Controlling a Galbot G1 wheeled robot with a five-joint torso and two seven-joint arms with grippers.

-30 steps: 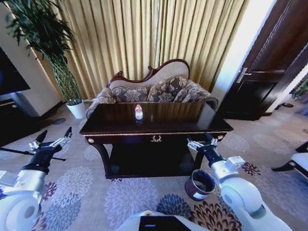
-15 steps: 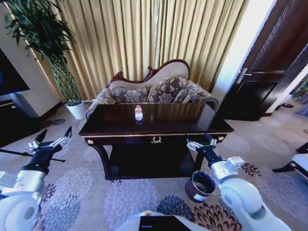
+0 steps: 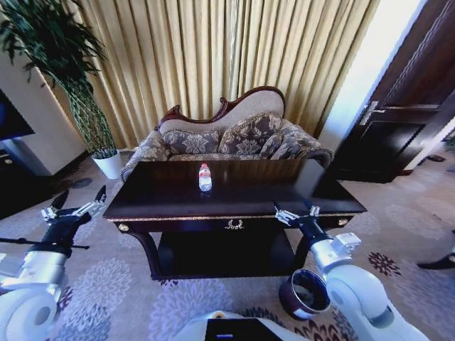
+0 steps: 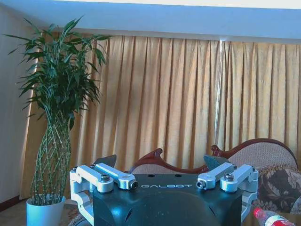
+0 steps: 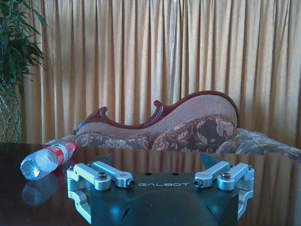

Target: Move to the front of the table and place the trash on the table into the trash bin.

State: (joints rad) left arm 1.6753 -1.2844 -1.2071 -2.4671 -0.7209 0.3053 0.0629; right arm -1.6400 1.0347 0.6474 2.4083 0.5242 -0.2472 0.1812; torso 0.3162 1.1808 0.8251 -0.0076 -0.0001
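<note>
- One bottle (image 3: 205, 177) with a red cap lies on its side, mid-desk (image 3: 170, 202), toward the far edge.
- Left gripper (image 3: 73, 205) hovers left of the desk, fingers spread, empty.
- Right gripper (image 3: 293, 212) hangs at the near right edge, fingers open, empty.
- Trash bin (image 3: 304, 294) stands on the carpet, near right.

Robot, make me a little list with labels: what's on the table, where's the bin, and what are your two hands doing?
table: dark and shiny, in front of the sofa
bottle: lying on its side on the tabletop, red cap and label
trash bin: on the carpet by the table's right front leg
left gripper: open, held off the table's left end
right gripper: open, at the table's front edge
</note>
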